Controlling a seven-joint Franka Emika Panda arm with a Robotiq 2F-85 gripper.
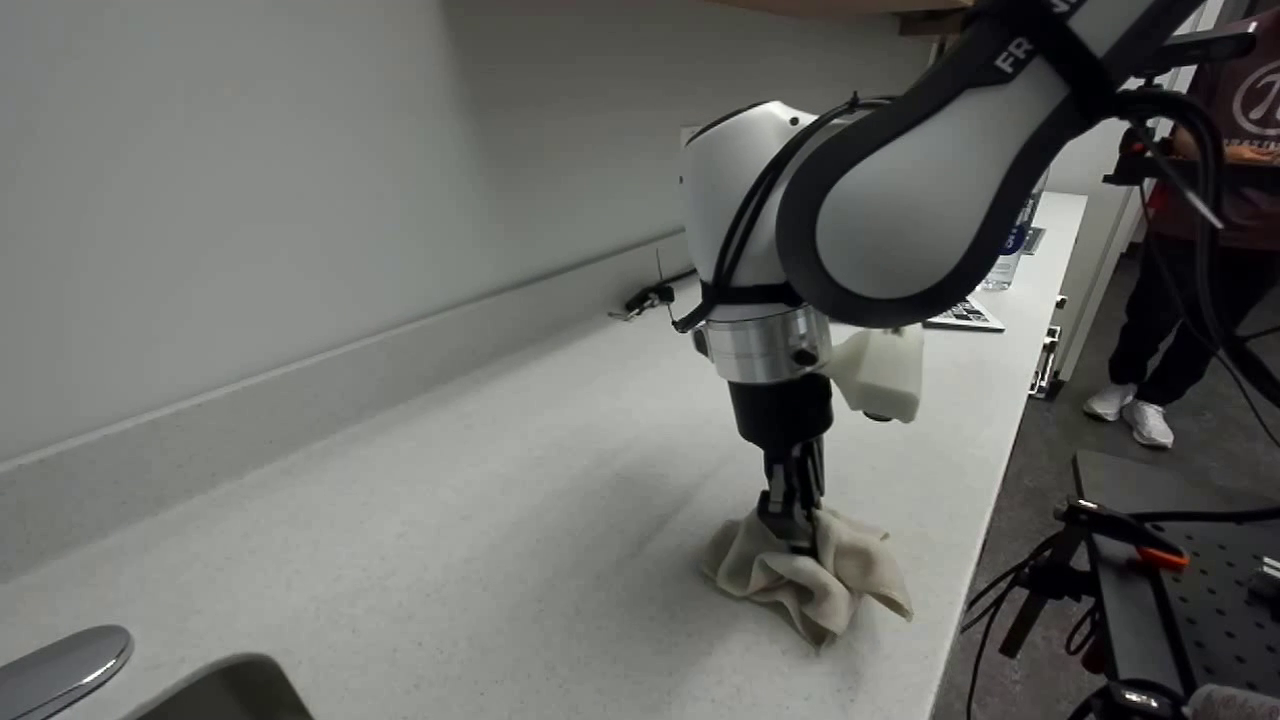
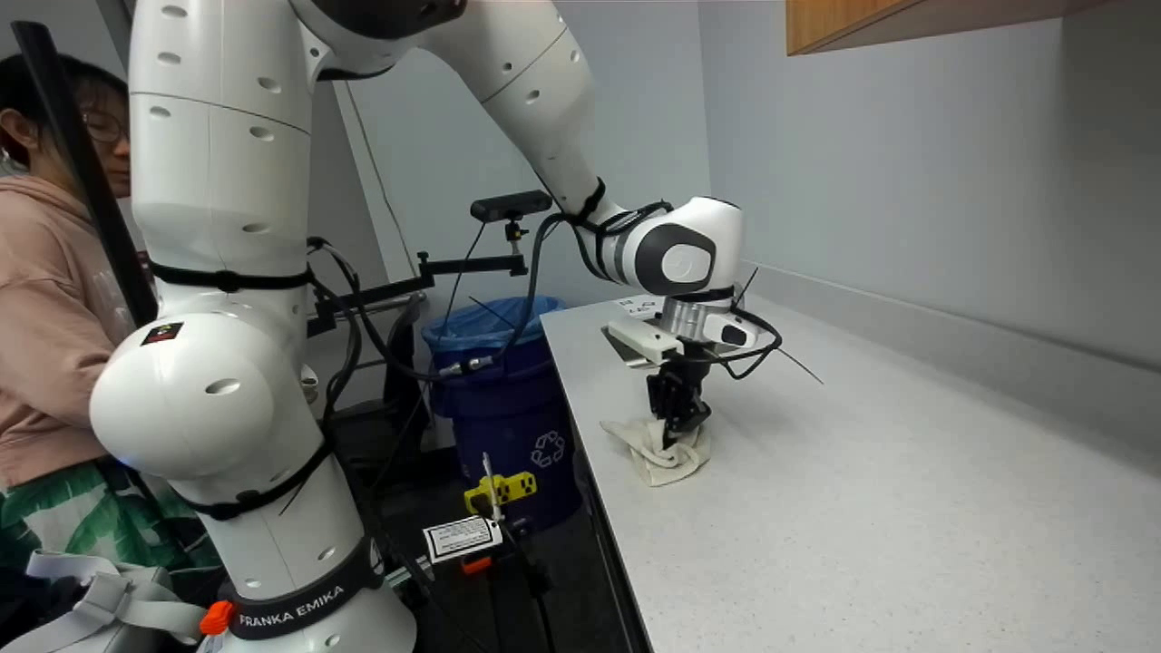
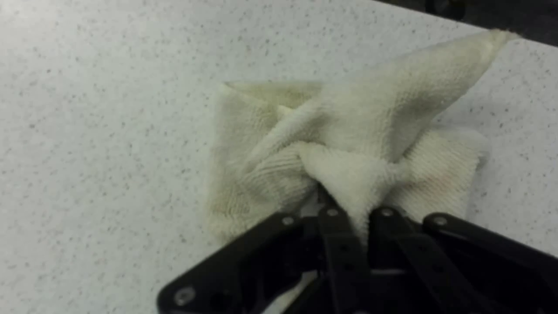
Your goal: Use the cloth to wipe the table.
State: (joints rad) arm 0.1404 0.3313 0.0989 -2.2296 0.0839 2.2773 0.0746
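Observation:
The cream cloth lies crumpled on the white speckled table near its front edge. It shows in both exterior views (image 1: pixel 865 560) (image 2: pixel 658 464) and in the wrist view (image 3: pixel 357 122), with one corner pointing toward the edge. The table shows in both exterior views (image 1: pixel 480 560) (image 2: pixel 871 544) and in the wrist view (image 3: pixel 109 152). My gripper (image 1: pixel 795 540) points down into the middle of the cloth, also in an exterior view (image 2: pixel 673 435). In the wrist view my gripper (image 3: pixel 359 222) is shut on a pinched fold of cloth. The fingertips are hidden in the folds.
A sink (image 1: pixel 240 690) and faucet (image 1: pixel 70 665) are at the table's near left. A laptop (image 1: pixel 965 316), a bottle (image 1: pixel 1003 268) and a small black item with a cable (image 1: pixel 650 298) lie farther back. A wall borders the table. A blue bin (image 2: pixel 508 408) stands beyond its edge.

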